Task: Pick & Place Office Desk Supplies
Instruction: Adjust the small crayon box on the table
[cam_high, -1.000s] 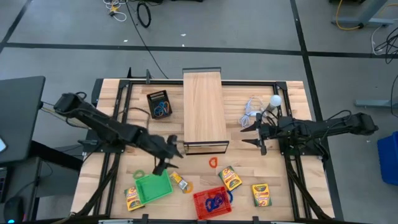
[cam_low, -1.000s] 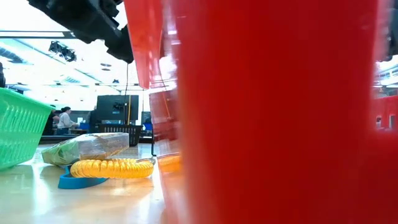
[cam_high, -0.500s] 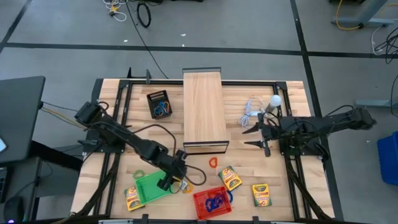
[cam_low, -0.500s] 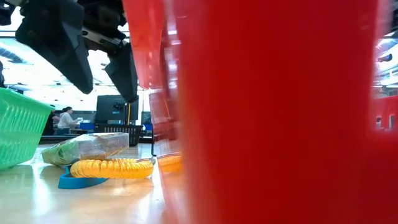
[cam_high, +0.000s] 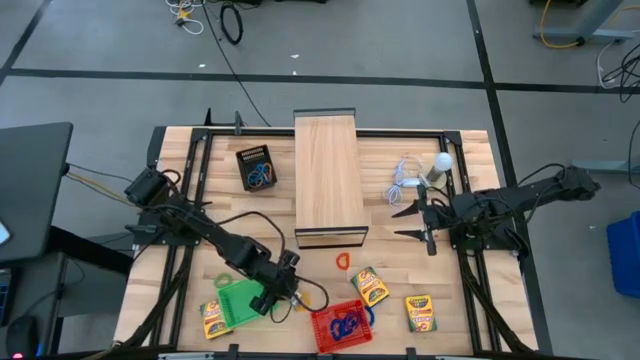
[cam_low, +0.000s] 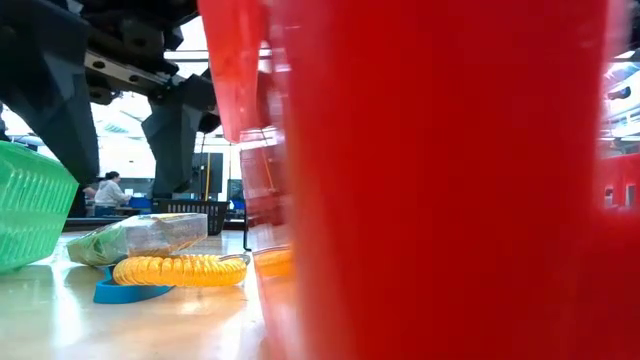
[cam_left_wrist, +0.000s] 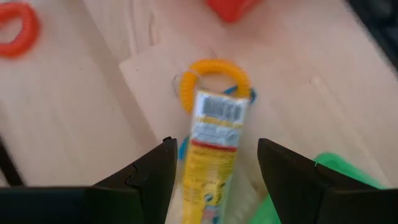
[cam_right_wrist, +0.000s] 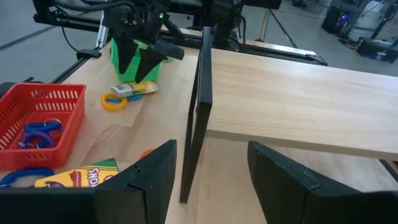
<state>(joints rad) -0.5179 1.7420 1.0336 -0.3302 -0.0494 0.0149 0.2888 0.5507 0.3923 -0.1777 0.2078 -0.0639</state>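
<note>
Yellow packet (cam_left_wrist: 210, 163) with a barcode label lies flat on the bench (cam_high: 400, 262), its end overlapping a yellow coil loop (cam_left_wrist: 214, 68), beside the green basket (cam_high: 243, 301). My left pincer (cam_high: 278, 296) hangs above it, fingers apart; my right pincer (cam_high: 412, 222) waits open near the wooden box (cam_high: 328, 178).

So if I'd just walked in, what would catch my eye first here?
Probably the long pale wooden box lying down the table's middle, with a dark arm on each side. Next, the left gripper, open, low over a yellow packet and a yellow coil loop between a green basket and a red basket at the near edge. The right gripper waits open beside the box.
</note>
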